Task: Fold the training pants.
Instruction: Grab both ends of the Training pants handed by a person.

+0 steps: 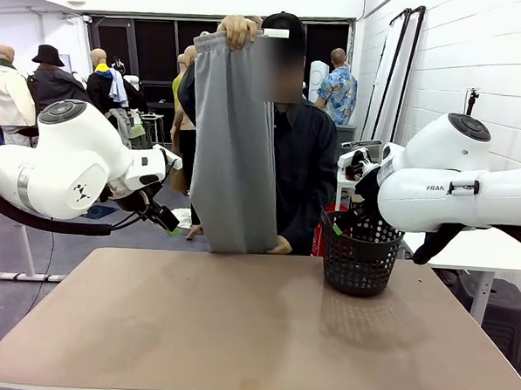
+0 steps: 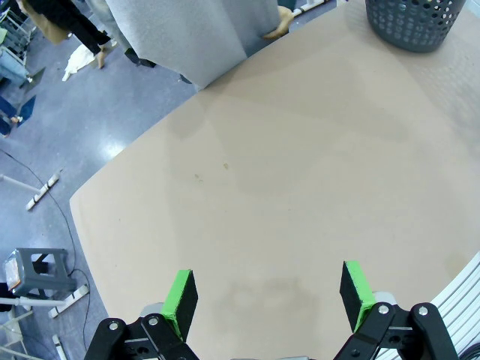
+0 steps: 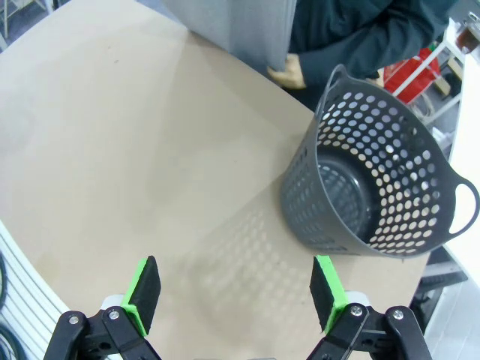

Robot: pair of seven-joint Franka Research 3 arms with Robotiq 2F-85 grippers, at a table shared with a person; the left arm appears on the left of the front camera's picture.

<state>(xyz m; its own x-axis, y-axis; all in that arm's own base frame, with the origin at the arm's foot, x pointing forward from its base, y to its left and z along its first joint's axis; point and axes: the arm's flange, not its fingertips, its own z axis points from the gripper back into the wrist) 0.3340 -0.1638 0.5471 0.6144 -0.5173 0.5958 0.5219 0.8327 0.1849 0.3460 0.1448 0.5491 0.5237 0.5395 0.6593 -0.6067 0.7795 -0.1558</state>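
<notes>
The person at the far side holds the light grey training pants (image 1: 234, 141) up by the waistband with one hand (image 1: 239, 28). The pants hang straight down, their lower end at the table's far edge, where the other hand (image 1: 280, 246) rests. The same cloth shows in the left wrist view as training pants (image 2: 187, 34) and in the right wrist view as training pants (image 3: 236, 22). My left gripper (image 2: 268, 294) hovers open above the bare tabletop. My right gripper (image 3: 236, 289) is open too, close to the basket, with nothing between its fingers.
A black mesh basket (image 1: 360, 253) stands empty on the right part of the brown table (image 1: 236, 333); it is also in the right wrist view as basket (image 3: 375, 187). Both white arms hang at the table's left and right sides.
</notes>
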